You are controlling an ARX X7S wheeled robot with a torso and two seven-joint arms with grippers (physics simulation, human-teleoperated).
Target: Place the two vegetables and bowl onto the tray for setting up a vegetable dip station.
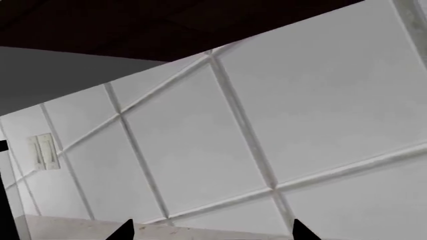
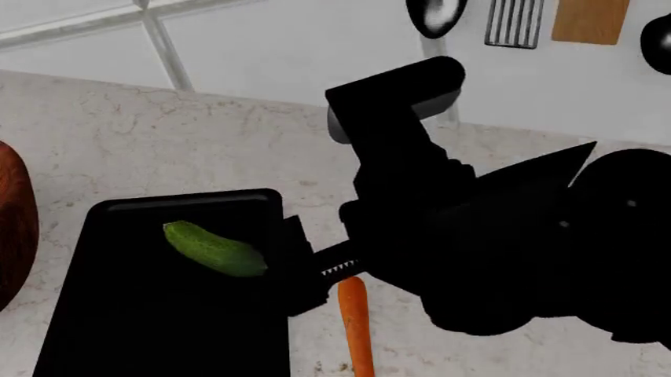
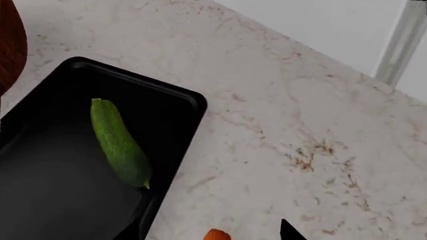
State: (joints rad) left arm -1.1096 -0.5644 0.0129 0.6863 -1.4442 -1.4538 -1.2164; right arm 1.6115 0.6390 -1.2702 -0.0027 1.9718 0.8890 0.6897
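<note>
The black tray (image 2: 126, 314) lies on the marble counter at the lower left of the head view, and it also shows in the right wrist view (image 3: 53, 200). The green cucumber (image 2: 215, 249) lies on the tray (image 3: 120, 145). The orange carrot (image 2: 354, 326) lies on the counter just right of the tray; only its tip (image 3: 217, 235) shows in the right wrist view. My right gripper (image 2: 314, 275) hangs over the carrot's far end, open, with both fingertips (image 3: 290, 231) showing. The reddish-brown bowl (image 2: 11, 228) is cut off at the left edge. My left gripper (image 1: 213, 232) is open, empty and faces the tiled wall.
The tiled wall (image 2: 262, 39) runs behind the counter. A spoon (image 2: 435, 16), a slotted spatula (image 2: 514, 20) and a wooden board (image 2: 590, 20) hang on it at the upper right. My right arm (image 2: 504, 236) covers the counter's right part.
</note>
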